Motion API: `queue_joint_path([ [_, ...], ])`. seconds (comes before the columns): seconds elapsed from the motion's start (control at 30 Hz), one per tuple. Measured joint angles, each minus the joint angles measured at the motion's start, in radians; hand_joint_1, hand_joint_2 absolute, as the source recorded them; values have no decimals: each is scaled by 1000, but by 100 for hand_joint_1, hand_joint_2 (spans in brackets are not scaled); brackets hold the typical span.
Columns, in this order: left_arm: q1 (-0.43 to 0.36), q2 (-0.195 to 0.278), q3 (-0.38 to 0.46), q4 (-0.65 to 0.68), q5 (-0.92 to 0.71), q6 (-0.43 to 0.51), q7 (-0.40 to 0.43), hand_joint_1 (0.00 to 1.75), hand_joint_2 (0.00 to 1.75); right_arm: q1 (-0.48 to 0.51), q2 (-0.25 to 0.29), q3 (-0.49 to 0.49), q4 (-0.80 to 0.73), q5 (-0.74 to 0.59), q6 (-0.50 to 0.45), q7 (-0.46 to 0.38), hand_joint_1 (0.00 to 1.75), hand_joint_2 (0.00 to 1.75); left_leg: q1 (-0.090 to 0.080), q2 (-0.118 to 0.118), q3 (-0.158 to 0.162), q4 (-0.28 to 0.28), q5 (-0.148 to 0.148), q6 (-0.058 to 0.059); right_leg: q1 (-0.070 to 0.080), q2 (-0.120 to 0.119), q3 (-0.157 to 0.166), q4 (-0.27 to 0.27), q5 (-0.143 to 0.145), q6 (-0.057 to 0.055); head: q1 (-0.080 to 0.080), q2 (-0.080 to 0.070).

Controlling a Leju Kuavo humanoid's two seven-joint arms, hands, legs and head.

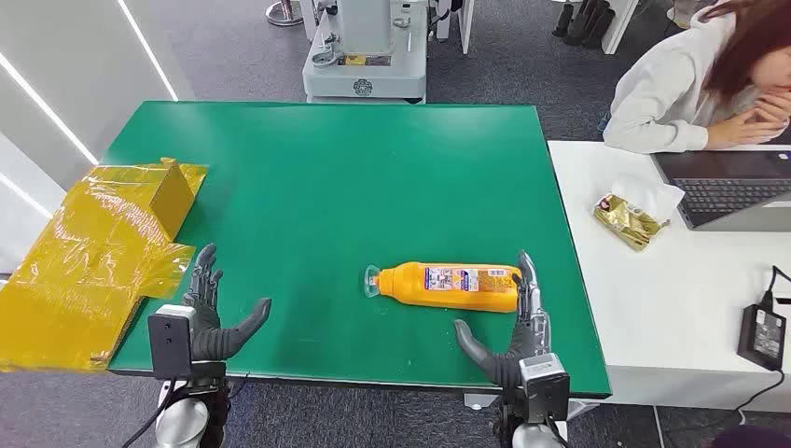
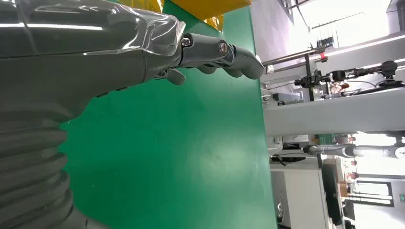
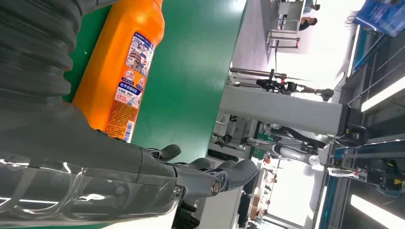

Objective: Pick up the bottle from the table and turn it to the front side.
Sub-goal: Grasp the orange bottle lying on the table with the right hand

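- Hand on my right (image 1: 519,322) is spread wide and holds nothing; its fingertips (image 1: 527,271) reach up beside the base end of the bottle (image 1: 452,286), and from the head view I cannot be sure whether they touch it or sit just off it.
- My left hand (image 1: 210,313) is also spread and empty, hovering over the near left part of the table (image 1: 326,168), well apart from the bottle.
- Nothing of the task is done yet, as I judge it: the bottle lies flat on its side on the table, cap (image 1: 372,280) pointing toward my left, a small-print label (image 3: 131,71) facing up. Grasping, lifting and turning are all still ahead.
- Room: the green table is open beyond and to the left of the bottle, so a lift and turn has free space there.
- Edges: the bottle lies near the table's right edge and fairly near the front edge, so a nudge from my right hand could roll it toward me.
- Yellow box (image 1: 98,252) sits along the left edge, beside my left hand, well out of the way.
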Motion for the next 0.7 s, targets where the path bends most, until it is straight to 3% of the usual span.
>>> queue_joint_path([
  [0.7,-2,-2,0,-22,-2,-5,1,0,175,-3,-1,-1,-22,28,7,6,0,175,0,0,0,0,0,0,0,0,0,0,0,0,0,0],
])
